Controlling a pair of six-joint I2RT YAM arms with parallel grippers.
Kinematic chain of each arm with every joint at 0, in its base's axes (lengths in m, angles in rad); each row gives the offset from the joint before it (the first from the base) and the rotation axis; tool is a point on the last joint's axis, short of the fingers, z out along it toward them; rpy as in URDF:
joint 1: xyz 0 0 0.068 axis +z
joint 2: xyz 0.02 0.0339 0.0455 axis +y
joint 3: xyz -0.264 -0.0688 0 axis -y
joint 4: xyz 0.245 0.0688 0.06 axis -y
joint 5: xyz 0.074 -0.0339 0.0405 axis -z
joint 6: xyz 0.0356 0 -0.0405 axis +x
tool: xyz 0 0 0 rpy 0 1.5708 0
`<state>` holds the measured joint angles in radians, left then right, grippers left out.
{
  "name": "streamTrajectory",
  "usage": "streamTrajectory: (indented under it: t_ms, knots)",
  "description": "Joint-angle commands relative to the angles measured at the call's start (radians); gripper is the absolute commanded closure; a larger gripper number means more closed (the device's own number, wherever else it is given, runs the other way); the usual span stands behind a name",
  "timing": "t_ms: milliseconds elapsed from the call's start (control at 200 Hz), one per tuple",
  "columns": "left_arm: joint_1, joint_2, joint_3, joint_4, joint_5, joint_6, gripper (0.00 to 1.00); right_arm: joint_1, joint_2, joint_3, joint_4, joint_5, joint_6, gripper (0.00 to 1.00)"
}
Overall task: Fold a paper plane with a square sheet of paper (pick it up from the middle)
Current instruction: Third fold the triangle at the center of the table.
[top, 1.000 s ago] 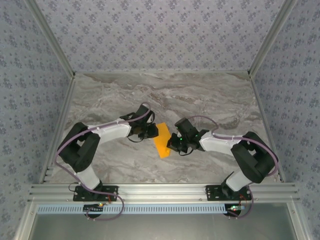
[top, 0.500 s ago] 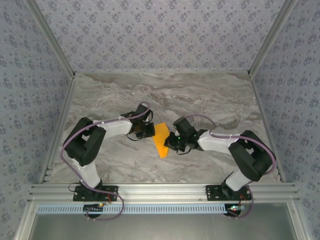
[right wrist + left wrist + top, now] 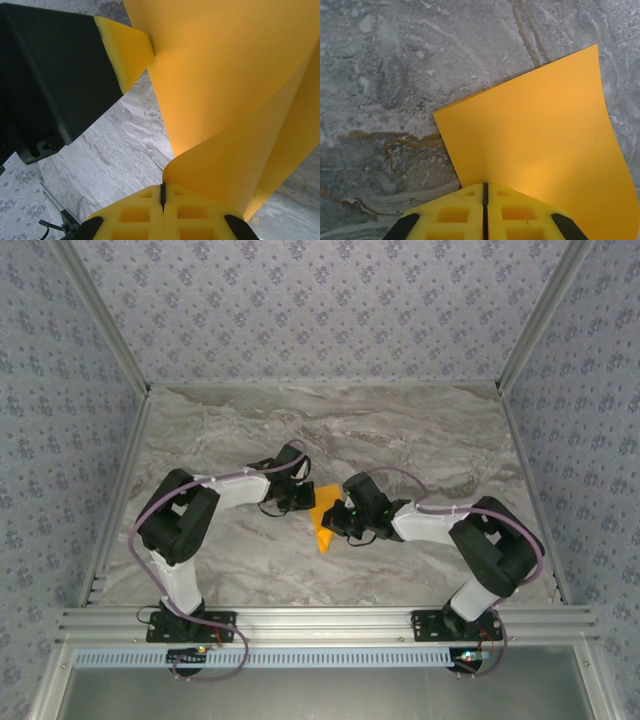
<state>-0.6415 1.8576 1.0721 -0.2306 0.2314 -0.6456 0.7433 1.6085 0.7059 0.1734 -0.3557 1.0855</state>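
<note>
Left gripper [image 3: 485, 212]: bottom centre of my left wrist view. Its two yellow moulded fingers [image 3: 467, 197] are pressed together with only a dark seam between them, clamped on the near edge of the paper.

Right gripper [image 3: 161, 200]: bottom centre of my right wrist view. Its yellow fingers [image 3: 145, 197] are squeezed together the same way, with the paper pinched in the seam.

Paper: a bright-orange square sheet of paper [image 3: 540, 135], thin and unmarked. From the left fingers it spreads toward the upper right of that frame, with one corner at the top right and another at mid-left. In the right wrist view the sheet [image 3: 225, 90] curls up out of the seam and bends in a smooth curve across the upper right.

Paper between the grippers: in the overhead view the sheet [image 3: 323, 525] sits at frame centre. The left gripper [image 3: 305, 502] is on its upper-left edge and the right gripper [image 3: 337, 520] is against its right side. Its lower tip points down-frame, free of both.

In the way: the left gripper's black housing [image 3: 55, 75] crowds the upper left of my right wrist view, and its yellow fingertip [image 3: 125, 47] touches the sheet. The two grippers are very near each other.

Table: a grey-veined marble tabletop [image 3: 430, 440] lies under everything. I cannot tell whether the sheet's lower tip touches it.

Walls: grey-blue floral wallpaper panels [image 3: 330, 310] close off the top and sides of the overhead frame.
</note>
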Motion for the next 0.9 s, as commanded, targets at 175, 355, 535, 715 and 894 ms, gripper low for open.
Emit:
streamTrajectory:
  t_ms: [175, 355, 535, 715, 894]
  knots:
    - [-0.004, 0.041, -0.001, -0.016, 0.003, 0.02, 0.91, 0.008, 0.036, -0.001, 0.024, 0.071, 0.051, 0.97]
    - [-0.005, 0.046, 0.0, -0.015, 0.005, 0.018, 0.91, 0.008, 0.052, -0.015, 0.068, 0.109, 0.09, 0.97]
    - [-0.005, 0.045, -0.001, -0.016, 0.005, 0.015, 0.91, 0.009, 0.068, -0.016, 0.083, 0.116, 0.097, 0.97]
    - [-0.007, 0.044, -0.007, -0.016, 0.005, 0.015, 0.91, 0.011, 0.077, -0.02, 0.082, 0.115, 0.096, 0.97]
    - [-0.007, 0.043, -0.006, -0.014, 0.006, 0.015, 0.91, 0.011, 0.081, -0.019, 0.078, 0.121, 0.094, 0.97]
